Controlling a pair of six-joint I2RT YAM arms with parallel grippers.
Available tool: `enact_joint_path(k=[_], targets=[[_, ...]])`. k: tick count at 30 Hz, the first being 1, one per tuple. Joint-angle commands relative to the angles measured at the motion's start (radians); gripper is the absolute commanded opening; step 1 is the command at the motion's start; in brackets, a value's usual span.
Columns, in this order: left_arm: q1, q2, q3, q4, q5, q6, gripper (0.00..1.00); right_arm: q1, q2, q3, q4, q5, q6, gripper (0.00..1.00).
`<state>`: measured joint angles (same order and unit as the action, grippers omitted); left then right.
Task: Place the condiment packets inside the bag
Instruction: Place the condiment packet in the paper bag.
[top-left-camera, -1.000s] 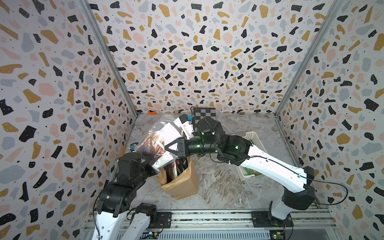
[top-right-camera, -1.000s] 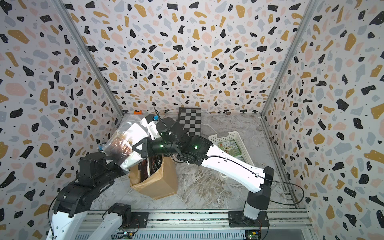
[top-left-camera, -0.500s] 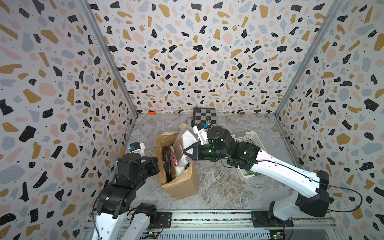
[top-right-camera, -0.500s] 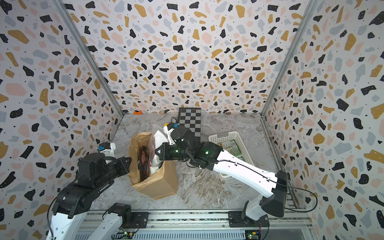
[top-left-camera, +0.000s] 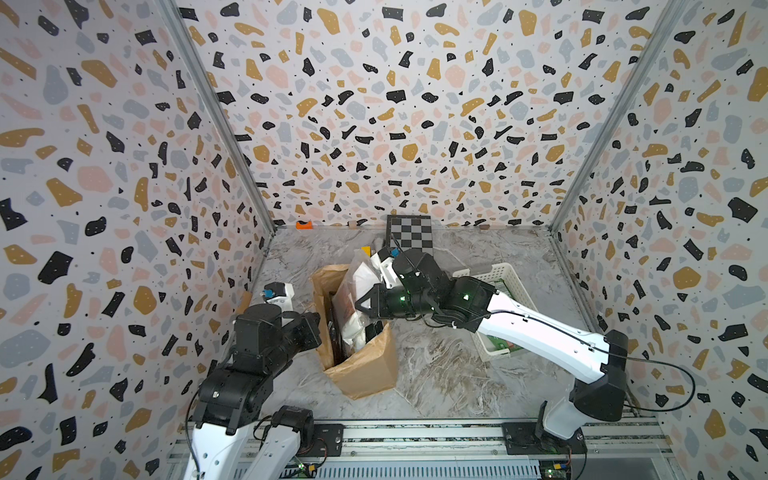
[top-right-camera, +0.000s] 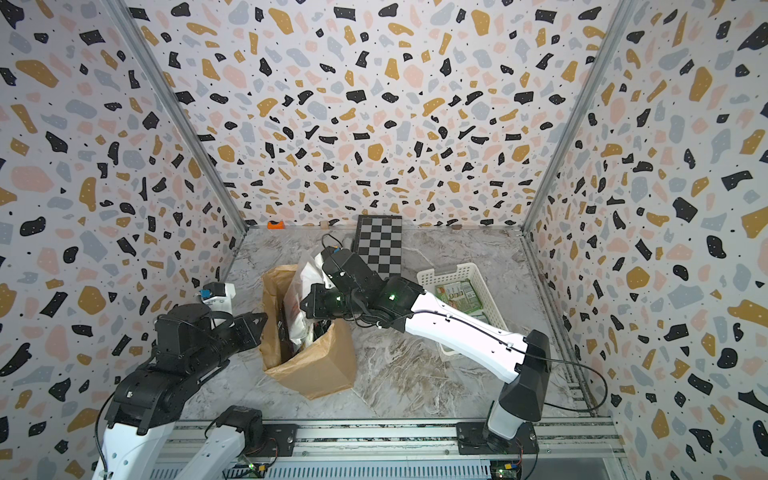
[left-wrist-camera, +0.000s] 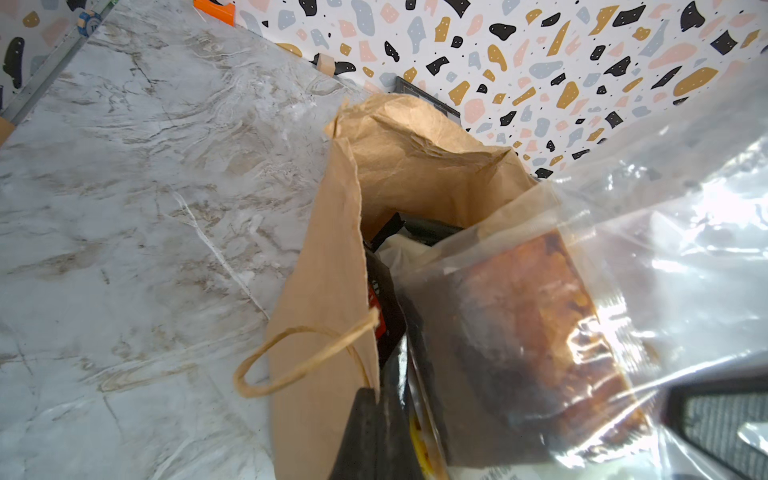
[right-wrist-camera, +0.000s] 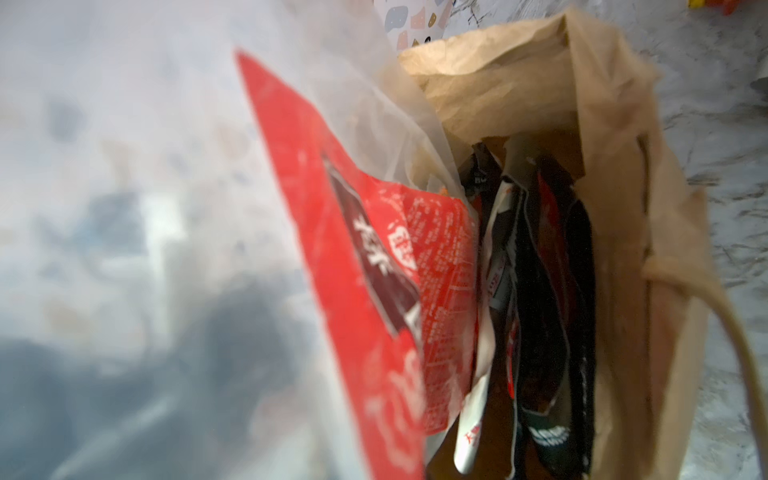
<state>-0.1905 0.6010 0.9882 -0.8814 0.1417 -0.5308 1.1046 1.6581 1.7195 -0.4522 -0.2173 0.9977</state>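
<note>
Condiment packets (right-wrist-camera: 536, 291) stood on edge inside the bag (top-left-camera: 365, 370), a tall brown paper bag with creased walls and twisted paper handles. It stood open-mouthed near the middle of the marbled bench (top-left-camera: 436, 374). The packets inside were glossy, mostly black, red and white. The step in hand looked like feeding in one more. The right jaws were closed on a large pouch (top-left-camera: 355, 286) of clear plastic with a red printed face and a dark reddish-brown filling. It was held at the bag's mouth, its lower part inside and its top rising above the rim. The left jaws were closed at the rim on the opposite side, apparently pinching the paper wall just by a handle (left-wrist-camera: 241, 376) to hold the mouth open. Next, the pouch likely needed lowering between the standing packets before the right jaws let go. Being wide and limp, it could fold over or snag the rim. To the robot's right of the bag, a white perforated basket (top-right-camera: 449, 272) held green printed packets (top-right-camera: 457, 293), so the task seemed unfinished.
</note>
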Motion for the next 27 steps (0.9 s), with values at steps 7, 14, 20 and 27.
enact_joint_path(k=[7, 14, 20, 27], targets=[[-0.001, 0.031, 0.028, 0.035, 0.074, 0.058, 0.00, 0.060, 0.042, 0.084, -0.033, 0.221, -0.084, 0.00], [-0.001, 0.028, 0.040, 0.007, 0.052, 0.082, 0.00, 0.116, 0.114, 0.163, -0.110, 0.323, -0.204, 0.10], [-0.001, 0.025, 0.028, 0.001, 0.038, 0.088, 0.00, 0.124, 0.172, 0.242, -0.154, 0.238, -0.284, 0.26], [0.000, 0.029, 0.018, 0.005, 0.037, 0.089, 0.00, 0.114, 0.162, 0.306, -0.253, 0.260, -0.380, 0.45]])
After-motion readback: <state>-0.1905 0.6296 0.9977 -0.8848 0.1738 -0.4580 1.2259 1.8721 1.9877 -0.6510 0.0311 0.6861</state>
